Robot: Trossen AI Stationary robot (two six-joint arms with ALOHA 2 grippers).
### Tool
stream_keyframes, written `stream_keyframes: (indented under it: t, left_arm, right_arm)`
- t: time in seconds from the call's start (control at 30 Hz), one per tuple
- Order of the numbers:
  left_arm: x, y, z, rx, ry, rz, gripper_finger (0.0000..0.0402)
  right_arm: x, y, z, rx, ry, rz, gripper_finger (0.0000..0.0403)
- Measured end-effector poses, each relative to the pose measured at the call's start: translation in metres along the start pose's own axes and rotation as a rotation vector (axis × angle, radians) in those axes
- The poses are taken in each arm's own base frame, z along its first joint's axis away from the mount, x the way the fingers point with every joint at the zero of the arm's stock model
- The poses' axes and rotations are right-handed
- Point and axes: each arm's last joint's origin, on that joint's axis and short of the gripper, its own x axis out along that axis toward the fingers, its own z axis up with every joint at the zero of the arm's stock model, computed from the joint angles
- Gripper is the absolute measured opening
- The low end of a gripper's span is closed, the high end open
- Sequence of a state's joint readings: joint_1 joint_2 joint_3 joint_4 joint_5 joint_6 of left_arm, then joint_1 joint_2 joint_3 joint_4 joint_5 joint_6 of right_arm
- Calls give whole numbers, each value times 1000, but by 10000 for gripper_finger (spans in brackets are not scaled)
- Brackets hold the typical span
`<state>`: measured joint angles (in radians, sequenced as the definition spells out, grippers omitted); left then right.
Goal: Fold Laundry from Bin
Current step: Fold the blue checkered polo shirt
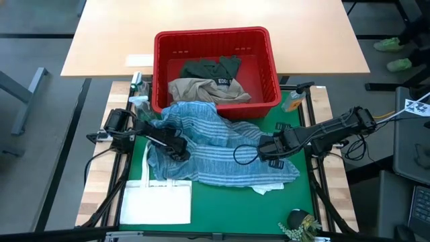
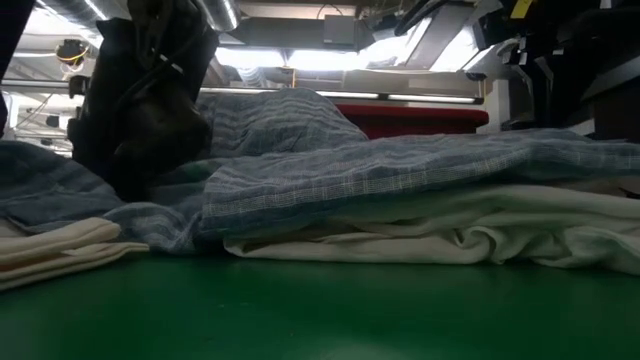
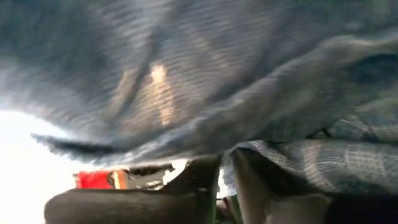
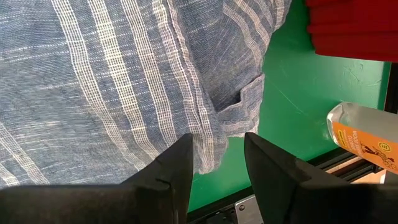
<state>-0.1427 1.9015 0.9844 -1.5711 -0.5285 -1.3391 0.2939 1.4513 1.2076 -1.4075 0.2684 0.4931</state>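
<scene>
Laundry first: your blue-and-white striped garment (image 1: 215, 144) is sprawled across the green mat (image 1: 306, 202) in the middle of the high view, its upper edge draped against the front wall of the red bin (image 1: 161, 60). A beige piece (image 1: 201, 89) and a dark green one (image 1: 211, 67) sit inside the bin.

Your left gripper (image 1: 178, 149) is down on the garment's left edge. Its jaws are nearly shut, but I can't tell whether they're closing, holding still or opening (the wrist view is smothered in fabric). If they're letting go mid-fold, that edge may slump and bunch.

Your right gripper (image 4: 216, 163) sits at the garment's right side, jaws spread, hovering well above the cloth with nothing between the fingers (image 4: 177, 165). Reach down carelessly and you could also snag the white cloth (image 2: 420, 235) lying underneath.

Watch the bottle (image 4: 364, 134) near the bin's right corner on the counter; a wide swing could topple it.
</scene>
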Motion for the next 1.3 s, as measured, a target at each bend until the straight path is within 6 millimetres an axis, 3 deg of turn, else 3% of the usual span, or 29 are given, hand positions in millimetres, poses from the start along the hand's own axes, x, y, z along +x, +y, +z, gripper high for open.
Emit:
stream_keyframes:
  t: [0.17,0.37,0.53,0.8,0.93,1.3]
  left_arm:
    - [-2,-1,-2,-83,16,-8,73]
    - [-22,-4,-8,-84,-38,-70,94]
    - [-40,-6,-16,-68,-88,-123,102]
    - [-50,-9,-38,-47,-68,-157,96]
    - [-56,-7,-51,-86,-107,-183,94]
    - [-70,0,-94,-199,-123,-267,94]
  right_arm:
    - [0,0,0,0,0,0,144]
    - [0,-1,-2,-5,15,-8,144]
    - [-6,-5,-4,-16,39,-46,144]
    - [-26,-11,-6,3,14,-78,144]
    - [-34,-2,-12,-42,-5,-48,144]
    - [-50,52,-47,-55,-103,41,144]
